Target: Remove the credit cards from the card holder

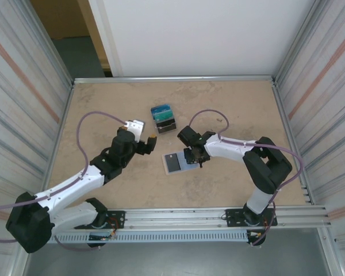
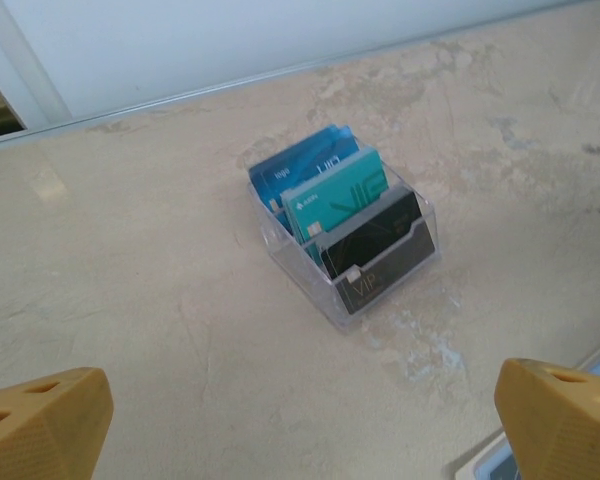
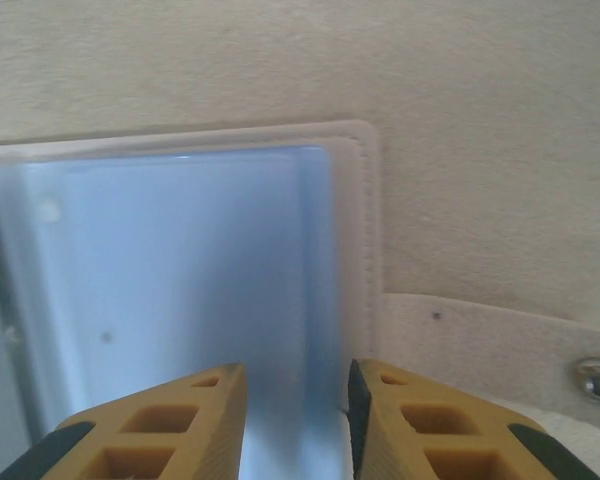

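The right gripper (image 1: 195, 156), fingers narrowly apart with nothing visible between them, hangs over the open card holder (image 1: 184, 166), which seems to keep one dark card (image 1: 173, 163); I fear it may pinch the lining and drag the holder. The left gripper (image 1: 144, 137) stands wide near the clear box (image 2: 272, 238) of credit cards (image 2: 340, 195), marked "VIP".
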You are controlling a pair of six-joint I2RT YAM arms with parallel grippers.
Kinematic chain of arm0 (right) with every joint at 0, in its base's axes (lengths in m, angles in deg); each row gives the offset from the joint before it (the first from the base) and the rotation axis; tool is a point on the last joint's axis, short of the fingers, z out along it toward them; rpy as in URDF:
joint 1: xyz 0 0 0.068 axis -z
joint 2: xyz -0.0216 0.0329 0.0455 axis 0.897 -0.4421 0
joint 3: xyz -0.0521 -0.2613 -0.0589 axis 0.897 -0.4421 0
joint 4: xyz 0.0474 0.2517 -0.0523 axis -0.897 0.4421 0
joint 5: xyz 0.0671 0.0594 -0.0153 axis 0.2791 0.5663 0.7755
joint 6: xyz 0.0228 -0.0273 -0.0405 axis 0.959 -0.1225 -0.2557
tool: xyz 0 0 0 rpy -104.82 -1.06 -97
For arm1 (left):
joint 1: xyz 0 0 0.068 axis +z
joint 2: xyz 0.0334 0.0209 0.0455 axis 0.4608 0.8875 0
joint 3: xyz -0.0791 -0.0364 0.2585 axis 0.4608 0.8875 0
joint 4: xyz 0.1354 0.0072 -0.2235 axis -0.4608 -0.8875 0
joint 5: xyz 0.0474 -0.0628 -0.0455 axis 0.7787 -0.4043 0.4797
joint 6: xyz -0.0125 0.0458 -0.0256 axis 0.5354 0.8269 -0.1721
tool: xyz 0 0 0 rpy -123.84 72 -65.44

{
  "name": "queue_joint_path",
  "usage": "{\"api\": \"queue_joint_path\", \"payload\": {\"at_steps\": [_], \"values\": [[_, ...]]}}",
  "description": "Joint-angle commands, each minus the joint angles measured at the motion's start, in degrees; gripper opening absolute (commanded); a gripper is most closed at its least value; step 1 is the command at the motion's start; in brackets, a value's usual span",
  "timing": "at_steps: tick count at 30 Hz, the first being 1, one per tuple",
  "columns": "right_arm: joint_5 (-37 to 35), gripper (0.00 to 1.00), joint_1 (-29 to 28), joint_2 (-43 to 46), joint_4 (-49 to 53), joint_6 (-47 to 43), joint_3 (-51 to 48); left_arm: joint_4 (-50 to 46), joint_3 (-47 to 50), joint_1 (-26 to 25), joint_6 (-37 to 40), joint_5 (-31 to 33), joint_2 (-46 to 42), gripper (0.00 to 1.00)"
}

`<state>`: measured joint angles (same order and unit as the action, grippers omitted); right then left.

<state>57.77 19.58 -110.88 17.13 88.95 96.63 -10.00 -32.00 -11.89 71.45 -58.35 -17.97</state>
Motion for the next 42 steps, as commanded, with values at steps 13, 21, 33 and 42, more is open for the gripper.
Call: {"api": "queue_joint_path", "payload": {"at_steps": [13,21,33,42], "values": [[9.27,0.32,3.76,11.87,-4.17,3.35,-4.06,-4.76,-2.04,-7.8,0.14,1.93,10.9,0.99],[19.62,0.24,4.68,11.17,-10.39,3.89,-5.37,-2.39,-1.87,-8.47,-1.85,-2.53,17.95,0.99],[23.91,0.24,3.71,5.48,-13.12,3.97,-4.67,0.54,-3.31,-9.49,-3.53,-3.24,25.9,0.99],[28.34,0.22,3.71,2.05,-16.63,4.24,-5.07,-0.67,-4.13,-9.53,-3.56,-2.33,28.14,0.99]]}}
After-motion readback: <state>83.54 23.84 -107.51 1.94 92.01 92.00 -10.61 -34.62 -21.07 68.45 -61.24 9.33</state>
